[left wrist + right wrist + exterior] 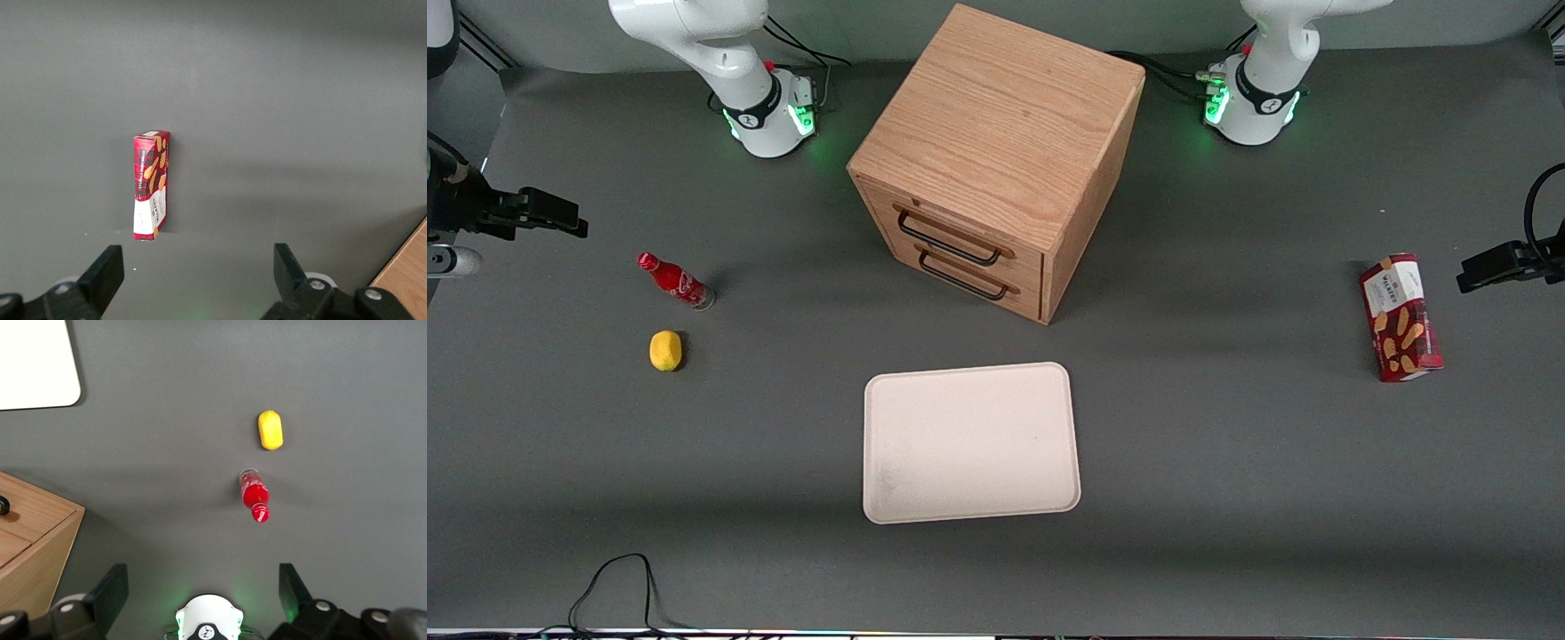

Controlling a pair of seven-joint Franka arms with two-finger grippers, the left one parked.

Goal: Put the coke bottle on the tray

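The coke bottle point(676, 282) is a small red bottle with a red cap. It lies on the grey table toward the working arm's end, also seen in the right wrist view as the coke bottle point(254, 495). The cream tray point(971, 442) lies flat and bare near the table's front edge, nearer the front camera than the cabinet. One corner of the tray point(33, 360) shows in the wrist view. My gripper point(202, 593) hangs high above the table, well apart from the bottle. It is open, with nothing between its fingers.
A yellow lemon point(665, 350) lies close beside the bottle, nearer the front camera. A wooden drawer cabinet point(996, 160) with two shut drawers stands mid-table. A red snack box point(1400, 317) lies toward the parked arm's end. A black cable point(614, 587) loops at the front edge.
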